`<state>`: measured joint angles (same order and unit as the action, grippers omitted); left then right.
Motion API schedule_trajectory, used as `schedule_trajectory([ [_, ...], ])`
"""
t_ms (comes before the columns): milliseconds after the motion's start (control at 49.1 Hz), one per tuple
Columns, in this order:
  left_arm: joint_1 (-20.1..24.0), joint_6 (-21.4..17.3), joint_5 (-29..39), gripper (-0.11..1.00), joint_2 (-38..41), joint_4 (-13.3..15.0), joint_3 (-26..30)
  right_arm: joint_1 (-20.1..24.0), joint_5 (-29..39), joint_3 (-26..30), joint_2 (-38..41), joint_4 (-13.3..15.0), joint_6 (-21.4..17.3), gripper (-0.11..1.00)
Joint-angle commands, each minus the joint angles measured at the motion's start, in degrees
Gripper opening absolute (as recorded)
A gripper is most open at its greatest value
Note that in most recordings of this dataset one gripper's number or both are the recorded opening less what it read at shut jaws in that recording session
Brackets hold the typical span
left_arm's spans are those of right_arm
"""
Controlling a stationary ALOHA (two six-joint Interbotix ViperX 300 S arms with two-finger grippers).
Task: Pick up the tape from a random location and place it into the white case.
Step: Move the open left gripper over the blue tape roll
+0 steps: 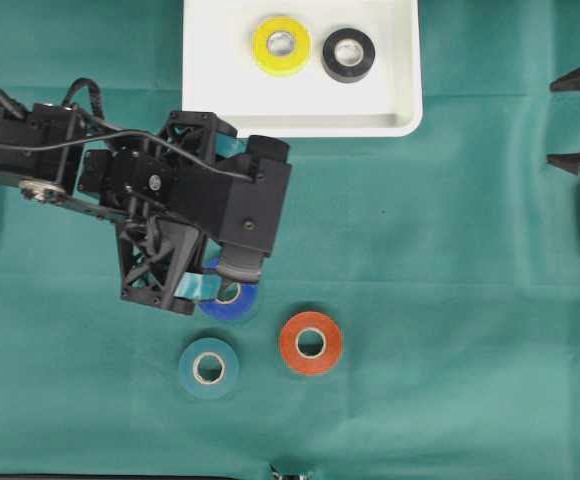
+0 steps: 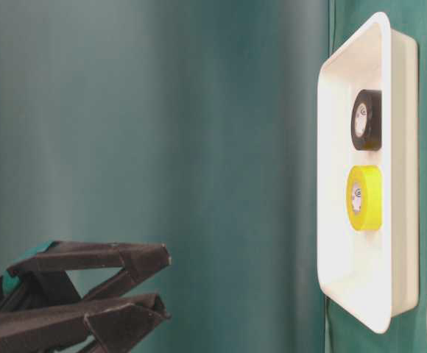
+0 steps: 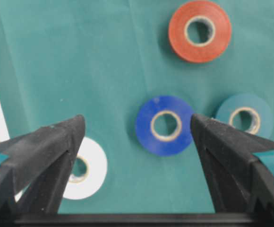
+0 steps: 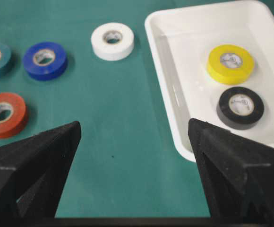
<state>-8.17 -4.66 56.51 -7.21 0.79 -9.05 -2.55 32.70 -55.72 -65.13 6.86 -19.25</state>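
The white case [image 1: 300,118] lies at the top centre and holds a yellow tape [image 1: 281,45] and a black tape [image 1: 348,54]. On the green cloth lie a blue tape [image 3: 165,125], a white tape [image 3: 90,165], an orange tape [image 3: 200,30] and a teal tape [image 3: 244,118]. My left gripper [image 3: 137,122] hovers open above the cloth. The blue tape shows just inside its right finger and the white tape partly behind its left finger. In the overhead view the left gripper [image 1: 220,215] hides the white tape. My right gripper [image 4: 134,125] is open and empty over bare cloth beside the case [image 4: 161,66].
My right gripper [image 1: 552,122] sits at the far right edge. The orange tape [image 1: 310,342] and teal tape [image 1: 208,367] lie near the front. In the table-level view the case [image 2: 330,81] stands at the right and the left gripper [image 2: 163,283] is at lower left.
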Motion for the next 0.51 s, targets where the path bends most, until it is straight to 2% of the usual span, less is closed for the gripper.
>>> schedule_trajectory([
  [0, 0.1, -0.2, 0.5, 0.99, -0.4, -0.3, 2.2, 0.0, -0.3, 1.1, 0.7, 0.1, 0.0, 0.90],
  [489, 0.2, -0.2, 0.8, 0.99, -0.4, -0.3, 1.8, 0.0, -0.3, 1.1, 0.7, 0.2, 0.1, 0.90],
])
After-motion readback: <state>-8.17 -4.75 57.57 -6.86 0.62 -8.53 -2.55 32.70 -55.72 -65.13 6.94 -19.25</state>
